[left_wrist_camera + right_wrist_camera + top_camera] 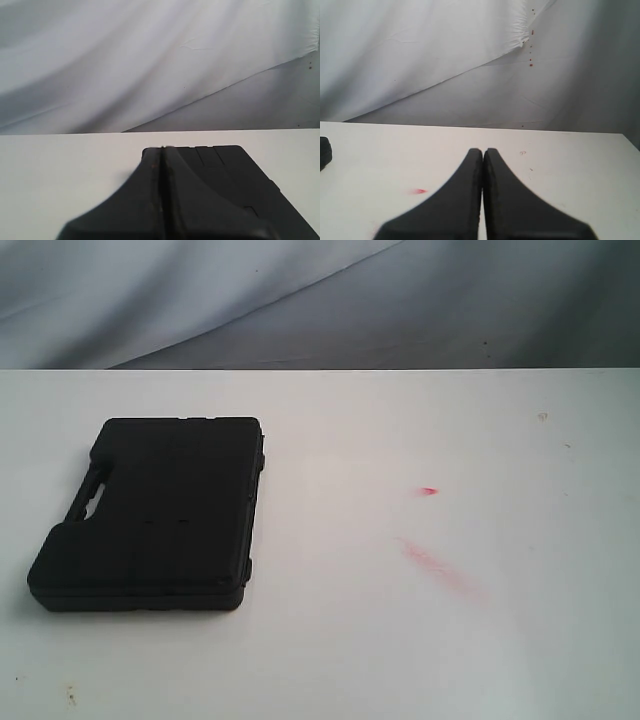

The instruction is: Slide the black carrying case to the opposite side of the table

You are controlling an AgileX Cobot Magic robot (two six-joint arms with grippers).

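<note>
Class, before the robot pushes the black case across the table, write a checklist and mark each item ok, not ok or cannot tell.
1. Flat-lying black carrying case on the table: ok.
2. Rightward path holds only red marks: ok.
3. Shut left gripper for pushing: ok.
4. Shut right gripper, apart from the case: ok.
5. Contact with the case: not ok; the exterior view shows no gripper there.

One flat black plastic carrying case [150, 515] with a moulded handle lies on one wide, plain white desk [400, 660]. There are two red marks on the desk, both to the right of the case in the exterior view: one small bright spot [429, 490] and one longer, faint smear [440, 568]. One creased white cloth backdrop [300, 300] hangs behind the case. There are two black claws, one left claw [162, 150] and one right claw [483, 150].
</note>
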